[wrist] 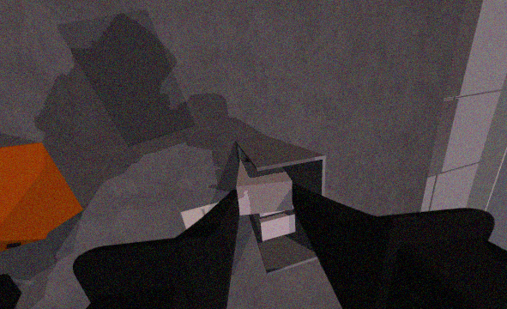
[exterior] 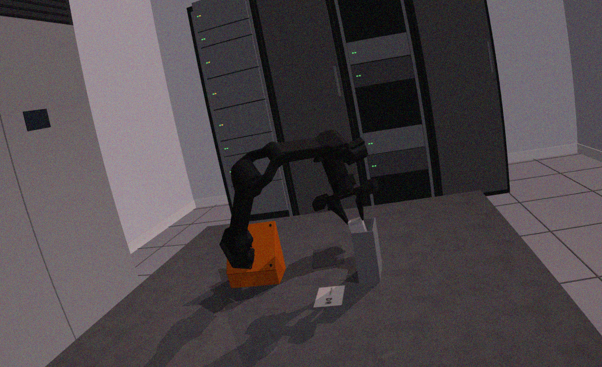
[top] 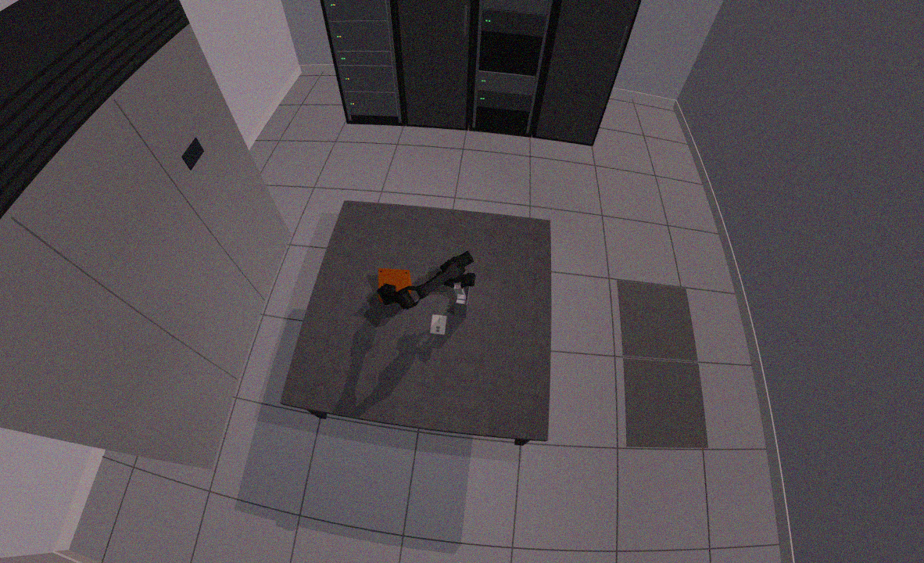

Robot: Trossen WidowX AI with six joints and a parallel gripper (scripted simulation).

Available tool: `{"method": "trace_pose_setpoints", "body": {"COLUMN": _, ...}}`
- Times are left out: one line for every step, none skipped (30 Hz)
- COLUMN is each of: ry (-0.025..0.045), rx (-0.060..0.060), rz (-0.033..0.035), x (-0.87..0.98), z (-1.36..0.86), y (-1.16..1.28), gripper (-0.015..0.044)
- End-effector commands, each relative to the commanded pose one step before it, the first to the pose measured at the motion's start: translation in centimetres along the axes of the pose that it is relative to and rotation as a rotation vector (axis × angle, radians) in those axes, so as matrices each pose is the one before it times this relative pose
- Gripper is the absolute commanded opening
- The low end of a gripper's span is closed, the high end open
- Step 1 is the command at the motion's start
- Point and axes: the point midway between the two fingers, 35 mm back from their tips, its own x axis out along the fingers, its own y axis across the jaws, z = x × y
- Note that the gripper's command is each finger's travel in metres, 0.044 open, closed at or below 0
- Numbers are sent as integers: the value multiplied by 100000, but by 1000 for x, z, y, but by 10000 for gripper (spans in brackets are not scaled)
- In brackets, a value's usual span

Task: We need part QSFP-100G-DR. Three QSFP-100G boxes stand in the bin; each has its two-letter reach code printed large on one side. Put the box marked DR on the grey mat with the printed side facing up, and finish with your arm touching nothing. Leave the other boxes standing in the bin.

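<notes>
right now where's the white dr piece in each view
Top: white DR piece just below centre, slightly left.
Exterior: lower part, right of centre, letters readable.
Wrist: left of centre, below mid-height, partly hidden, letters not visible.
Shared landmark: orange block, to its left in all three.

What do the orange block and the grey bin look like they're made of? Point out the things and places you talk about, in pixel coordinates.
Orange block (top: 399, 277) (exterior: 266, 241) (wrist: 17, 184): probably painted metal or plastic, matte; even colour, small dark screw-like dots, no bright glints.
Grey bin (top: 460, 308) (exterior: 366, 257) (wrist: 323, 172): perhaps plastic or sheet metal; thin, flat walls, dull finish. Neither is certain.
</notes>
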Motion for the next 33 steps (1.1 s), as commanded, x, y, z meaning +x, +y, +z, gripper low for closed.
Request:
{"method": "trace_pose_setpoints", "body": {"ry": 691, "rx": -1077, "rz": -17, "x": 767, "z": 26, "y": 85, "gripper": 156}}
{"method": "trace_pose_setpoints", "body": {"ry": 2, "rx": 3, "rz": -5, "x": 165, "z": -1, "y": -4, "gripper": 156}}
{"method": "trace_pose_setpoints", "body": {"ry": 3, "rx": 3, "rz": -5, "x": 165, "z": -2, "y": -3, "gripper": 156}}
{"method": "trace_pose_setpoints", "body": {"ry": 5, "rx": 3, "rz": -5, "x": 165, "z": -3, "y": -2, "gripper": 156}}
{"method": "trace_pose_setpoints", "body": {"ry": 6, "rx": 3, "rz": -5, "x": 165, "z": -3, "y": -1, "gripper": 156}}
{"method": "trace_pose_setpoints", "body": {"ry": 7, "rx": 3, "rz": -5, "x": 165, "z": -4, "y": -1, "gripper": 156}}
{"method": "trace_pose_setpoints", "body": {"ry": 9, "rx": 3, "rz": -5, "x": 164, "z": -5, "y": 0, "gripper": 156}}
{"method": "trace_pose_setpoints", "body": {"ry": 10, "rx": 4, "rz": -5, "x": 164, "z": -5, "y": 1, "gripper": 156}}
{"method": "trace_pose_setpoints", "body": {"ry": 11, "rx": 4, "rz": -5, "x": 164, "z": -6, "y": 2, "gripper": 156}}
{"method": "trace_pose_setpoints", "body": {"ry": 13, "rx": 4, "rz": -5, "x": 164, "z": -6, "y": 3, "gripper": 156}}
{"method": "trace_pose_setpoints", "body": {"ry": 14, "rx": 4, "rz": -5, "x": 164, "z": -7, "y": 3, "gripper": 156}}
{"method": "trace_pose_setpoints", "body": {"ry": 15, "rx": 4, "rz": -5, "x": 164, "z": -8, "y": 4, "gripper": 156}}
{"method": "trace_pose_setpoints", "body": {"ry": 17, "rx": 4, "rz": -5, "x": 163, "z": -8, "y": 5, "gripper": 156}}
{"method": "trace_pose_setpoints", "body": {"ry": 18, "rx": 4, "rz": -5, "x": 163, "z": -9, "y": 6, "gripper": 156}}
{"method": "trace_pose_setpoints", "body": {"ry": 19, "rx": 4, "rz": -5, "x": 163, "z": -9, "y": 7, "gripper": 156}}
{"method": "trace_pose_setpoints", "body": {"ry": 21, "rx": 4, "rz": -5, "x": 163, "z": -10, "y": 7, "gripper": 156}}
{"method": "trace_pose_setpoints", "body": {"ry": 22, "rx": 4, "rz": -5, "x": 163, "z": -11, "y": 8, "gripper": 156}}
{"method": "trace_pose_setpoints", "body": {"ry": 19, "rx": 4, "rz": -4, "x": 133, "z": -9, "y": 7, "gripper": 156}}
{"method": "trace_pose_setpoints", "body": {"ry": 12, "rx": 2, "rz": -3, "x": 80, "z": -6, "y": 5, "gripper": 156}}
{"method": "trace_pose_setpoints", "body": {"ry": 4, "rx": 1, "rz": -1, "x": 27, "z": -2, "y": 2, "gripper": 156}}
{"method": "trace_pose_setpoints", "body": {"ry": 0, "rx": 0, "rz": 0, "x": 0, "z": 0, "y": 0, "gripper": 156}}
{"method": "trace_pose_setpoints", "body": {"ry": -1, "rx": 1, "rz": 39, "x": -16, "z": 11, "y": -3, "gripper": 156}}
{"method": "trace_pose_setpoints", "body": {"ry": -3, "rx": 3, "rz": 168, "x": -16, "z": 14, "y": -22, "gripper": 156}}
{"method": "trace_pose_setpoints", "body": {"ry": -4, "rx": 6, "rz": 335, "x": -15, "z": 15, "y": -47, "gripper": 156}}
{"method": "trace_pose_setpoints", "body": {"ry": -5, "rx": 9, "rz": 532, "x": -12, "z": 15, "y": -77, "gripper": 156}}
{"method": "trace_pose_setpoints", "body": {"ry": -5, "rx": 12, "rz": 742, "x": -8, "z": 15, "y": -109, "gripper": 156}}
{"method": "trace_pose_setpoints", "body": {"ry": -4, "rx": 16, "rz": 945, "x": -3, "z": 13, "y": -140, "gripper": 156}}
{"method": "trace_pose_setpoints", "body": {"ry": -2, "rx": 20, "rz": 1123, "x": 3, "z": 10, "y": -167, "gripper": 156}}
{"method": "trace_pose_setpoints", "body": {"ry": 0, "rx": 24, "rz": 1254, "x": 8, "z": 7, "y": -186, "gripper": 156}}
{"method": "trace_pose_setpoints", "body": {"ry": 2, "rx": 27, "rz": 1304, "x": 13, "z": 4, "y": -192, "gripper": 156}}
{"method": "trace_pose_setpoints", "body": {"ry": 3, "rx": 28, "rz": 1293, "x": 16, "z": 1, "y": -190, "gripper": 156}}
{"method": "trace_pose_setpoints", "body": {"ry": 4, "rx": 27, "rz": 1259, "x": 18, "z": -2, "y": -185, "gripper": 156}}
{"method": "trace_pose_setpoints", "body": {"ry": 4, "rx": 27, "rz": 1223, "x": 19, "z": -3, "y": -180, "gripper": 156}}
